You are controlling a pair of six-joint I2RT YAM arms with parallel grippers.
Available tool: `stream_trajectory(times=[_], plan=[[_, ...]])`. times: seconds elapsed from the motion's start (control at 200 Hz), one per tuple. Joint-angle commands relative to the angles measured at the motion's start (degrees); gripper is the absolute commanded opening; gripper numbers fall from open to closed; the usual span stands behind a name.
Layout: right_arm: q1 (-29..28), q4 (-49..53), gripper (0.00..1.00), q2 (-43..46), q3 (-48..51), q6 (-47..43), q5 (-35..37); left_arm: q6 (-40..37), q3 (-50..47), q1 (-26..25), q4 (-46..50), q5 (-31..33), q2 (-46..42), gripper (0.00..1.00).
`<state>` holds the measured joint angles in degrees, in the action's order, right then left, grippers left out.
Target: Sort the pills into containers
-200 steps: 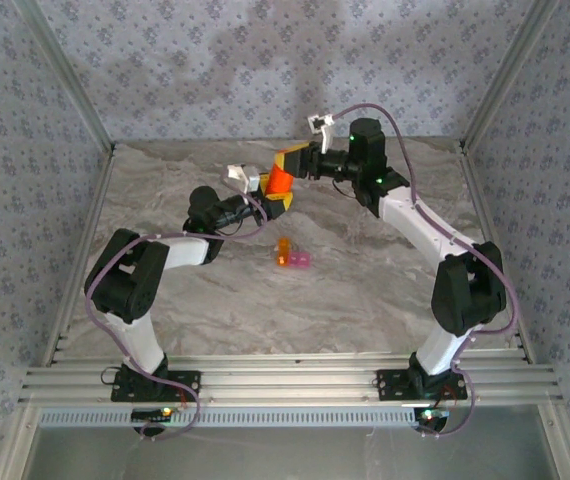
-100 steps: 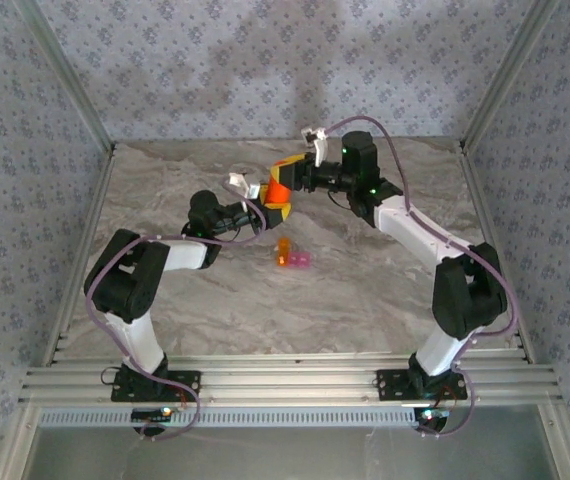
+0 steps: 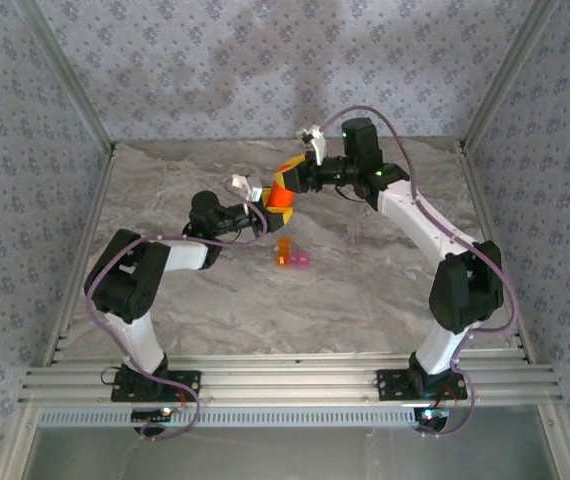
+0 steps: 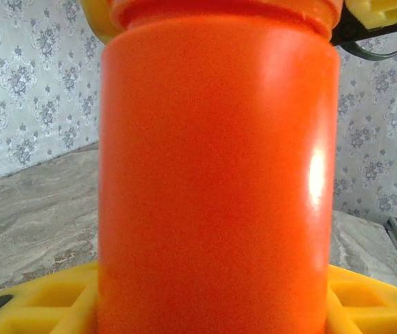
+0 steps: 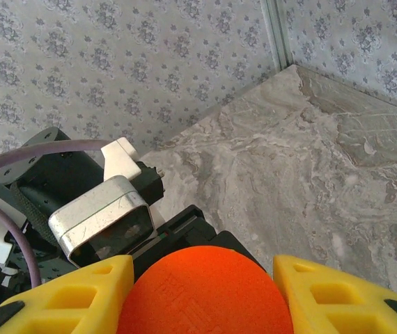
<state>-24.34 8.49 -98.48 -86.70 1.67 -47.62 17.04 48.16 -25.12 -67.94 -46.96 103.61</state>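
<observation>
Both jaws grip orange bottle (image 3: 281,192), containers (image 3: 292,257) side by side on table (image 3: 365,290)

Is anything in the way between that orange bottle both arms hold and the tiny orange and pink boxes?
Nothing visible. The bottle, held between the left pincer and the right pincer, is up off the table; the containers lie on it just nearer the arms' bases. The bottle's lid is on.

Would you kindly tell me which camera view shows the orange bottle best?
The left wrist view: the orange bottle is close and side-on, its wall plain. The right wrist view gives its cap from above; the top external view shows it small and distant.
</observation>
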Motion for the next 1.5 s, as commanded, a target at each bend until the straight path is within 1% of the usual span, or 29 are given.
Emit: stream_trajectory(times=[0.0, 0.095, 0.165, 0.315, 0.455, 0.835, 1.039, 1.194, 1.379, 1.494], plan=[[-0.83, 4.96, 0.02, -1.31, 6.78, 6.03, -3.89, 2.46, 1.49, 2.10, -8.04, 7.23, -3.07, 0.00], [-2.19, -5.56, 0.01, -1.19, 12.06, 14.76, -3.27, 2.54, 1.43, 2.12, -8.18, 7.16, -3.07, 0.00], [-3.76, -8.86, 0.01, -1.31, 14.11, 17.69, -2.62, 2.48, 1.41, 2.11, -8.17, 7.18, -3.07, 0.00], [-5.26, -5.98, 0.01, -1.58, 13.19, 16.41, -1.17, 2.39, 1.41, 2.18, -8.02, 7.23, -3.07, 0.00], [-4.90, -7.31, 0.01, -1.02, 13.83, 18.37, 0.24, 2.48, 1.46, 2.14, -8.13, 7.32, -3.07, 0.00], [-5.79, -18.12, 0.00, -0.14, 17.36, 31.69, 3.57, 2.56, 1.33, 2.12, -8.36, 7.69, -2.91, 0.00], [-7.85, -8.44, 0.00, 0.11, 14.05, 24.83, 5.95, 2.26, 1.33, 2.10, -8.09, 7.76, -3.06, 0.00], [-7.85, -2.58, 0.00, 0.10, 12.47, 18.28, 5.99, 1.92, 1.32, 2.10, -7.57, 7.71, -3.29, 0.00], [-6.84, -2.30, 0.00, -0.33, 12.74, 17.44, 4.94, 1.68, 1.28, 2.10, -7.30, 7.72, -3.33, 0.00], [-6.85, 0.65, 0.00, -0.23, 11.75, 13.76, 5.68, 1.30, 1.31, 2.14, -6.81, 7.67, -3.51, 0.00]])
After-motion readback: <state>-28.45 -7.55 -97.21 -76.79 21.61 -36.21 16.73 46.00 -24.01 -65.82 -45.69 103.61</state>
